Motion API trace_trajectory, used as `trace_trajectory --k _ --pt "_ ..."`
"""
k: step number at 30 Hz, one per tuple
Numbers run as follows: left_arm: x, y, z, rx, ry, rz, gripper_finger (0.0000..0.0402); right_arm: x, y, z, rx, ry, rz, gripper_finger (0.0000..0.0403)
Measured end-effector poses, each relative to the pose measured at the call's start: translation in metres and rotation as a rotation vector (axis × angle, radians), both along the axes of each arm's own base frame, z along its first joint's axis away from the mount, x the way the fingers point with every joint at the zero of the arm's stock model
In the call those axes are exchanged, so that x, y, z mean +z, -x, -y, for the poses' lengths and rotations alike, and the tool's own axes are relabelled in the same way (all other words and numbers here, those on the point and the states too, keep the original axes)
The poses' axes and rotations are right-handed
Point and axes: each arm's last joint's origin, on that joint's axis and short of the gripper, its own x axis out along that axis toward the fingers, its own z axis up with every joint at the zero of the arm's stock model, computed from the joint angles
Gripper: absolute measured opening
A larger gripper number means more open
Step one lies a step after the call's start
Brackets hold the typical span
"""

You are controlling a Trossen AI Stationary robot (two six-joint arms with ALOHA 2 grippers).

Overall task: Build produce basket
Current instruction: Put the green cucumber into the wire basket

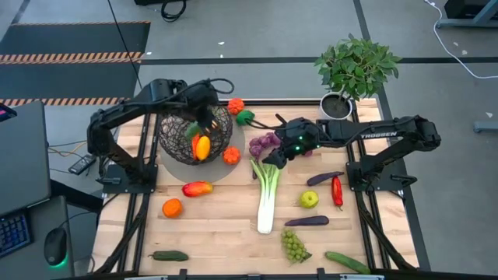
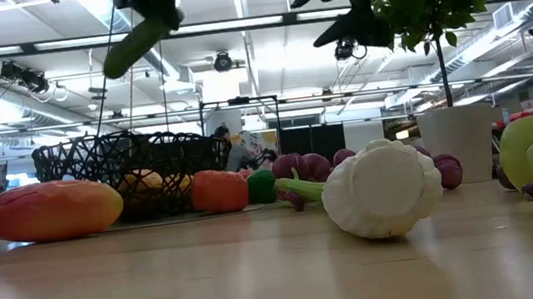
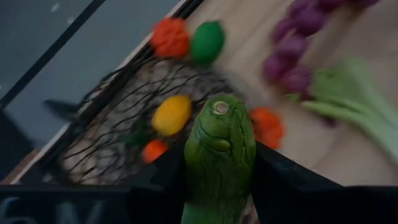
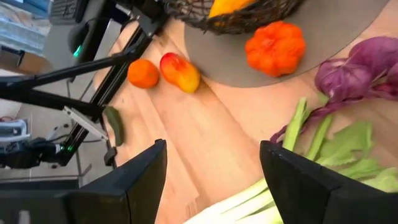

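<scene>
Holding a green cucumber (image 3: 219,155) clamped between its two fingers, the left hand (image 1: 194,124) is hovering over the basket (image 1: 173,144), with the cucumber's stem end pointing up toward the wrist camera. In the low view the cucumber is hanging tilted, well above the basket rim, not yet touching anything.

Landmark is the basket. Inside it a yellow-orange pepper (image 1: 201,146) and at least one small orange piece are already sitting. Just beside the basket an orange pumpkin-shaped piece (image 1: 231,155) is lying on the grey mat, with a red-yellow mango (image 1: 197,188) and an orange (image 1: 172,208) a bit farther out on the tabletop (image 1: 226,233).

Farther from the basket the right hand (image 1: 274,159) is hanging with fingers spread and nothing between them, over the leafy top of the leek (image 1: 268,198), near the purple cabbage-like piece (image 1: 263,144). Beyond that, well apart from the basket, are a green apple (image 1: 309,200), red chilli (image 1: 337,191), two aubergines, green grapes (image 1: 293,246) and two more cucumbers at the tabletop edge. The potted plant (image 1: 354,70) is standing at the far corner.

Step looks like dropping the cucumber in. To do it well: lower it closer to the pile before letting go, aim at the free mesh beside the pepper, keep the fingers clear of the wire rim, and release gently so nothing is bouncing out. Most produce is still outside, so the task looks early.
</scene>
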Motion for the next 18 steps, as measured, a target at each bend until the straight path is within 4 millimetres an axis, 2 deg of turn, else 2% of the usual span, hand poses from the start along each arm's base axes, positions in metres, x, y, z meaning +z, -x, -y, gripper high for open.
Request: trace_trajectory --k 5,10,13,18 --pt "-0.028 0.013 -0.023 0.092 0.064 -0.178 0.015 -0.003 0.003 -0.004 -0.007 -0.011 -0.044 0.0259" --pt "-0.065 0.023 -0.036 0.137 0.124 -0.315 0.0151 -0.003 0.011 -0.011 -0.003 0.006 -0.098 0.0259" --pt "-0.082 0.024 -0.041 0.158 0.145 -0.333 0.0155 -0.001 0.015 -0.015 -0.007 0.018 -0.109 0.0259" --pt "-0.104 0.019 -0.048 0.194 0.185 -0.267 0.0157 0.003 0.022 -0.017 -0.029 0.016 -0.116 0.0259"
